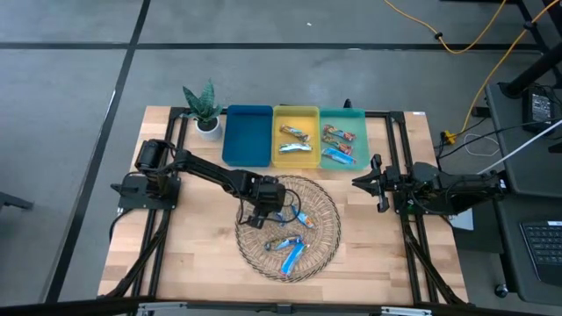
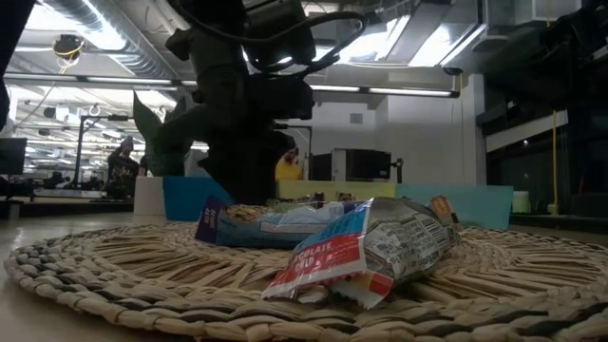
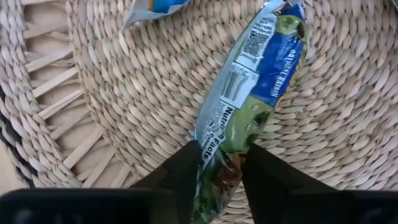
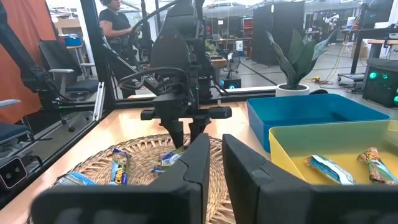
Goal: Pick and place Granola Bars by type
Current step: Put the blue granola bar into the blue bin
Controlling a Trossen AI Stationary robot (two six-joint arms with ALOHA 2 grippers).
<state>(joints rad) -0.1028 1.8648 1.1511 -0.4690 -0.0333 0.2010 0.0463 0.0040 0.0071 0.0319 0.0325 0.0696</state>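
At about ten o'clock on the wooden table (image 1: 189,254) stands a small potted plant (image 1: 204,107) in a white pot, just beside the blue tray (image 1: 247,134), which holds nothing. The left arm reaches in from nine o'clock to the round woven mat (image 1: 320,254) at the table's middle. The left gripper (image 3: 219,163) is down on the mat's nine o'clock side, its fingers (image 3: 180,169) pinching one end of a blue and green granola bar (image 3: 255,106) that lies flat on the weave.

On the mat, towards five o'clock from the gripper, lie more bars: a blue one (image 1: 304,219) near the middle, a brown one (image 1: 281,244) and a bright blue one (image 1: 292,256) near six o'clock. In the low view a red-and-silver wrapper (image 2: 361,252) lies nearest, with a blue one (image 2: 261,223) behind it and the left arm rising dark above them.

At twelve o'clock the yellow tray (image 1: 309,112) holds a brown bar (image 1: 297,133) and a silvery-blue bar (image 1: 298,148). Touching it on the right, the green tray (image 1: 361,114) holds two multicolour bars (image 1: 339,136) and a blue one (image 1: 336,156).

At three o'clock the right gripper (image 1: 377,183) hovers off the mat's edge, pointing towards the mat; its fingers (image 4: 249,177) stand slightly apart with nothing between them. A person (image 4: 115,25) shows in the room beyond the table.
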